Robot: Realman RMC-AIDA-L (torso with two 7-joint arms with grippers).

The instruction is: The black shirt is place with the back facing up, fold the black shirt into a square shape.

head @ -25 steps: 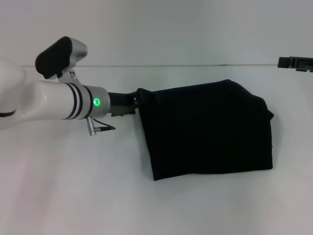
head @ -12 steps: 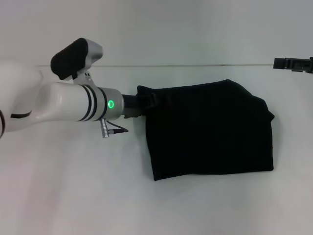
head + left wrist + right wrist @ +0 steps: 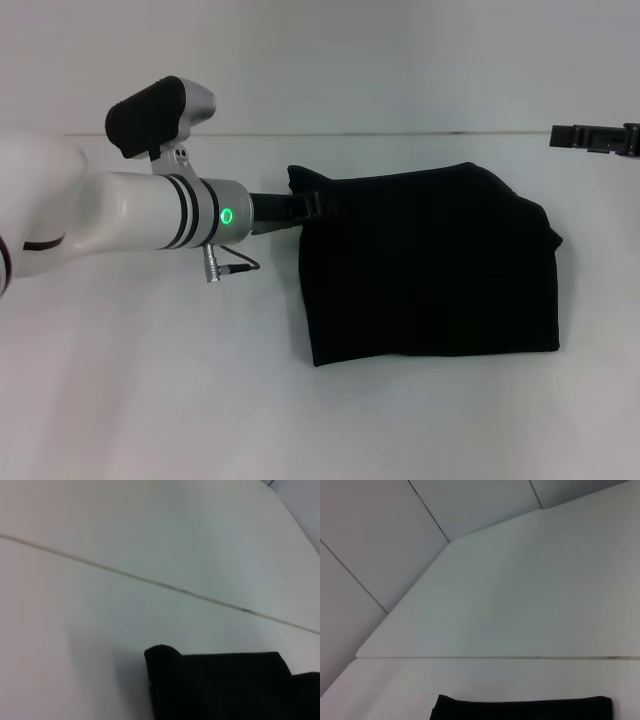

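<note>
The black shirt [image 3: 430, 270] lies folded into a rough rectangle on the white table, right of centre in the head view. My left gripper [image 3: 306, 205] reaches in from the left and is closing on the shirt's far left corner, which stands bunched up a little above the table. That raised corner of the black shirt [image 3: 165, 660] shows in the left wrist view. My right gripper [image 3: 596, 137] hangs at the far right edge, well apart from the cloth. A strip of the black shirt [image 3: 520, 707] shows low in the right wrist view.
The white table [image 3: 150, 380] runs wide around the shirt on the left and at the front. A seam [image 3: 400, 134] runs across it beyond the shirt. A small cable [image 3: 232, 266] hangs under the left wrist.
My left arm has moved right, and the shirt's far left corner has shifted right and risen with it. The right gripper has crept a little further in from the right edge.
</note>
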